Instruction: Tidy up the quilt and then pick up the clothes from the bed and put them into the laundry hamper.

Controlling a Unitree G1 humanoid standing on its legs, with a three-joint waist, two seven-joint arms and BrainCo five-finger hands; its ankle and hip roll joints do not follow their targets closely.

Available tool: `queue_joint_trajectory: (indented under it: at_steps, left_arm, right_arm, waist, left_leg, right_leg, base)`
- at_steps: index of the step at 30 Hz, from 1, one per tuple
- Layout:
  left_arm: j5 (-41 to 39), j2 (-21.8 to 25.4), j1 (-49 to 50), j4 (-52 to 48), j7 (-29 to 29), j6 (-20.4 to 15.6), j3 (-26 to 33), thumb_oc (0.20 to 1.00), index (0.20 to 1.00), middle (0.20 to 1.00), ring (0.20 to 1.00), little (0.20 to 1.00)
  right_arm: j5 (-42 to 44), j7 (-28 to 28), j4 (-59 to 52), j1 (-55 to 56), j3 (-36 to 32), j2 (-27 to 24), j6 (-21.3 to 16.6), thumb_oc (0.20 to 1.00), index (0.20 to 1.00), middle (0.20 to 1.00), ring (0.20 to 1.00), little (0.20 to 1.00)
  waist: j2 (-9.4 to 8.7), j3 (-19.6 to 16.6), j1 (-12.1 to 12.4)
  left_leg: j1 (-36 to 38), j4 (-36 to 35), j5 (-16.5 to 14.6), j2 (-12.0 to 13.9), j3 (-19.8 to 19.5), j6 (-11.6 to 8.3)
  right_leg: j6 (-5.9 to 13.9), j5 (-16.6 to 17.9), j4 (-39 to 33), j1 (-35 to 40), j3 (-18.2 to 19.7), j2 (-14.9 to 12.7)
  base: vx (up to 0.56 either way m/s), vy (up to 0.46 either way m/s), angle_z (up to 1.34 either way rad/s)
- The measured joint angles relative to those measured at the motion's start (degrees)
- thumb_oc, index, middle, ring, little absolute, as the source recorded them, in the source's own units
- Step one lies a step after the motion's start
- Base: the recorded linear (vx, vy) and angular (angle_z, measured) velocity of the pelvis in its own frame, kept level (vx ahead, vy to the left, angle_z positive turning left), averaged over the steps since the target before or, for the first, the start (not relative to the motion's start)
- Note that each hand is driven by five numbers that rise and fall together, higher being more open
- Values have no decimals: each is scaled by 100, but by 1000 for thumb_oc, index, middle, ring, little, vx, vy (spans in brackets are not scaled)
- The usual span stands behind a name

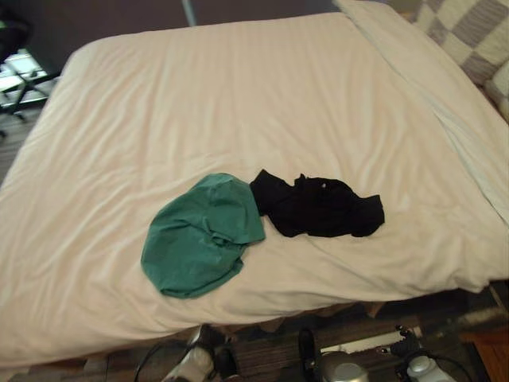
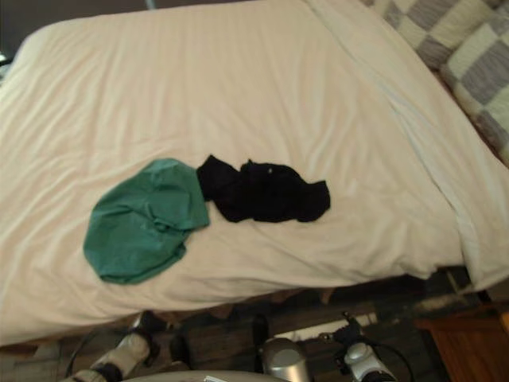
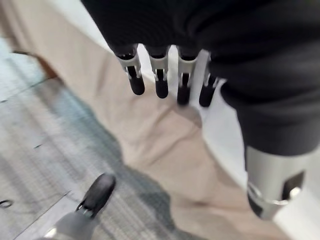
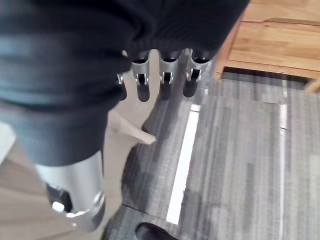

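Quilt (image 1: pixel 238 95) lies spread fairly flat over the bed, w/ a green garment (image 1: pixel 203 237) and a black garment (image 1: pixel 318 207) touching side by side near the front edge. Left hand (image 3: pixel 165 75) and right hand (image 4: pixel 160 75) hang by the bedside above the floor (image 4: pixel 250 150), fingers straight & relaxed, holding nothing. Both clothes look light, soft, floppy — prob. best pinched at a bunched fold near the middle so they don't trail; green one first, it's nearest the left hand.

Bed (image 1: pixel 119 334) fills frame – cream quilt (image 1: pixel 238 95) spread flat. Lower centre: green garment (image 1: pixel 199 239), black garment (image 1: pixel 318 207) touching its right edge. Upper right – checked pillows (image 1: pixel 469 32).
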Motion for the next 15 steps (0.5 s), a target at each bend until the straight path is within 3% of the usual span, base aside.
queue_joint_trajectory:
  at_steps: [2, 3, 4, 6, 7, 11, 13, 14, 15]
  left_arm:
    - [-2, -105, 100, -16, -14, -18, 2, 1000, 1000, 1000, 1000, 1000]
    - [-3, -32, 75, -101, -14, -20, 7, 1000, 1000, 1000, 1000, 1000]
    - [-2, 14, 69, -127, -17, -27, 6, 1000, 1000, 1000, 1000, 1000]
    - [-2, 11, -5, -124, -36, -27, 11, 1000, 1000, 1000, 1000, 1000]
    - [-2, 5, -23, -155, -41, -35, 11, 1000, 1000, 1000, 1000, 1000]
    - [-14, 149, 63, -76, 0, -24, 167, 1000, 1000, 1000, 1000, 1000]
    - [-18, 224, 218, 126, 30, -30, 610, 1000, 1000, 1000, 1000, 1000]
    - [-179, 334, 517, 282, 98, -38, 1157, 1000, 1000, 1000, 1000, 1000]
    - [-329, 342, 660, 421, 210, 62, 1503, 1000, 1000, 1000, 1000, 1000]
  right_arm:
    - [-3, -1, -60, 43, 55, -20, 58, 1000, 1000, 1000, 1000, 1000]
    - [-3, -6, -177, 4, 136, 171, 93, 1000, 1000, 1000, 1000, 1000]
    - [-4, 34, -206, -5, 210, 290, 78, 1000, 1000, 1000, 1000, 1000]
    - [-34, 59, -198, 22, 430, 512, 51, 1000, 1000, 1000, 1000, 1000]
    - [-50, -15, -156, 15, 375, 509, 100, 1000, 1000, 1000, 1000, 1000]
    - [-62, 35, -163, 50, 379, 388, 78, 1000, 1000, 1000, 1000, 1000]
    - [-57, 49, 35, 26, 309, 440, 48, 1000, 1000, 1000, 1000, 1000]
    - [-37, 50, 131, 109, 54, 485, 49, 1000, 1000, 1000, 1000, 1000]
    - [-21, -15, 233, 203, -184, 397, 84, 1000, 1000, 1000, 1000, 1000]
  waist:
    - [42, 5, -3]
    - [-160, 97, 96]
    - [-186, 117, 202]
    - [-269, 139, 244]
    - [-252, 145, 288]
    - [-278, 93, 578]
    - [-374, 23, 706]
    - [-413, -42, 811]
    - [-284, -138, 797]
  left_leg:
    - [223, 11, 250, -169, 171, 215]
    - [275, 12, 114, -279, 536, 275]
    - [265, 12, 114, -283, 635, 303]
    - [266, 13, -6, -485, 564, 524]
    - [276, 11, -37, -577, 558, 634]
    - [269, 3, -43, -755, 570, 732]
    - [269, -30, -52, -826, 595, 738]
    - [277, -29, -43, -857, 552, 640]
    - [257, -29, -15, -716, 539, 563]
  right_leg:
    - [92, 38, 41, -89, 198, 18]
    - [283, 167, 194, -302, 242, -103]
    - [459, 150, 252, -388, 182, -186]
    - [532, 142, 265, -335, -291, -623]
    - [740, 188, 274, -293, -270, -886]
    - [1085, 311, 88, 31, -249, -1295]
    - [1249, 419, -450, 266, -337, -1472]
    - [1422, 483, -504, 390, -369, -1537]
    - [1445, 498, -503, 389, -397, -1387]
  base:
    - [-202, 169, -79]
    - [-180, 131, -96]
    - [-148, 129, -85]
    - [-89, 73, -16]
    - [-54, 36, 6]
    - [-18, -60, -3]
    - [25, -94, -1]
    - [25, -76, 7]
    - [60, -81, 14]
